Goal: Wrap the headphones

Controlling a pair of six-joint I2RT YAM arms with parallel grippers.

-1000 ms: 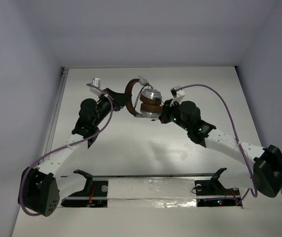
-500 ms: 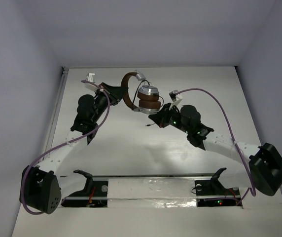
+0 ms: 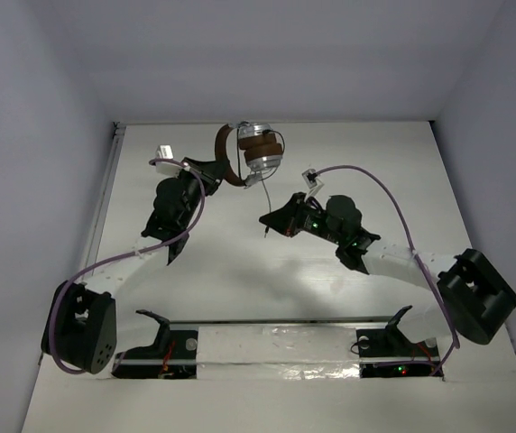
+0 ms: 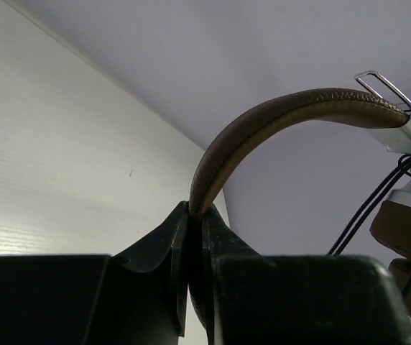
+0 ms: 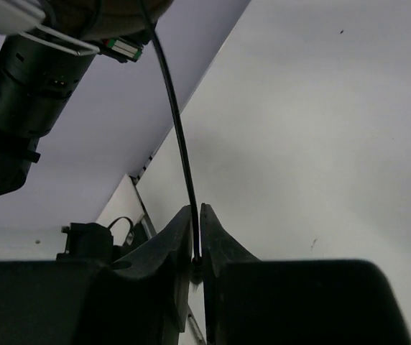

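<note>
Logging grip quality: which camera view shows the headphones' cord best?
Right wrist: the cord runs close-up and sharp down into the nearly closed right gripper. Top external shows only a faint thin line below the headphones. Left wrist catches just short dark strands at the frame's right edge.

The top view looks down from high behind the near edge of the table (image 3: 402, 180), far enough to take in all of it. Each wrist view sits close behind its own fingers (image 4: 155, 244) (image 5: 164, 251) and looks roughly level, the left at the headband (image 4: 263, 122), the right along the cord (image 5: 180, 136). All three share the headphones (image 3: 251, 152), at upper centre of the top view.
</note>
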